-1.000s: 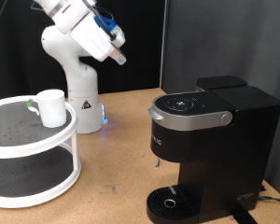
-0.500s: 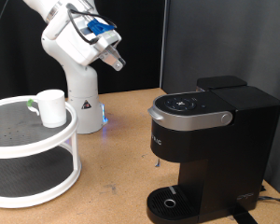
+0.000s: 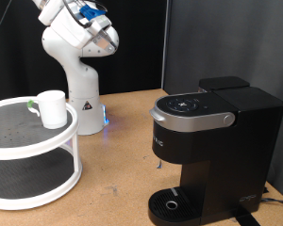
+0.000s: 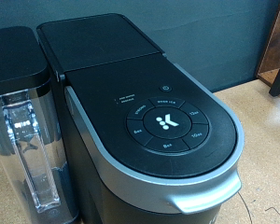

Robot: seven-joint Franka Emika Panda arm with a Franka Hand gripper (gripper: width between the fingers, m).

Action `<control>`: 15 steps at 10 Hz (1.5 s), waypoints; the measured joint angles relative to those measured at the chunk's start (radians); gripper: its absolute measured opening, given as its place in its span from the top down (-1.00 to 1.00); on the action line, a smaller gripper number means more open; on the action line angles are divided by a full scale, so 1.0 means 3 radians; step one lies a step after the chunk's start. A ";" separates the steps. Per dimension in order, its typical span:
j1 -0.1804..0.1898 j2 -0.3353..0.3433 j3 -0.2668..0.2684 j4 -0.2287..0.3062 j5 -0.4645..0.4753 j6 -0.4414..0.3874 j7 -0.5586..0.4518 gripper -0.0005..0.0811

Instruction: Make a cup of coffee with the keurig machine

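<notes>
The white cup [image 3: 53, 108] stands on the top tier of a round white shelf [image 3: 19, 147] at the exterior view's left. The black keurig machine [image 3: 212, 141] stands at the right with its silver-handled lid down and its round drip tray [image 3: 170, 204] bare. The gripper [image 3: 100, 36] hangs high at the top, above the robot base, far from both the cup and the machine. Its fingers do not show clearly. The wrist view looks down on the machine's button panel [image 4: 163, 121] and its water tank [image 4: 28, 140]. No fingers show there.
A small green patch shows on the handle of the cup on the shelf. The white robot base [image 3: 77, 89] stands behind the shelf with a blue light beside it. Bare wooden table [image 3: 118, 155] lies between shelf and machine. A black curtain hangs behind.
The hand has swung up and to the exterior view's left, turning as it went. The cup and the machine have not moved.
</notes>
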 joint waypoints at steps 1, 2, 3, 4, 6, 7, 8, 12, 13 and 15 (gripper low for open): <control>0.0000 0.0008 0.0000 0.0000 0.0008 0.0002 0.0000 0.98; 0.0001 0.0010 0.0006 -0.0014 0.0111 0.0057 -0.0001 0.98; 0.0002 -0.0004 0.0035 -0.0064 0.0300 0.0238 -0.0001 0.98; 0.0002 -0.0042 0.0080 -0.0142 0.0455 0.0441 -0.0001 0.98; -0.0001 -0.0166 0.0109 -0.0293 0.0543 0.0568 0.0019 0.98; -0.0007 -0.0244 0.0090 -0.0346 0.0530 0.0507 0.0057 0.98; -0.0026 -0.0320 0.0060 -0.0374 0.0471 0.0392 0.0105 0.98; -0.0168 -0.0544 -0.0128 -0.0365 -0.0014 -0.0298 0.0224 0.98; -0.0201 -0.0572 -0.0147 -0.0368 -0.0069 -0.0348 0.0224 0.98; -0.0251 -0.0611 -0.0160 -0.0379 -0.0081 -0.0339 0.0224 0.98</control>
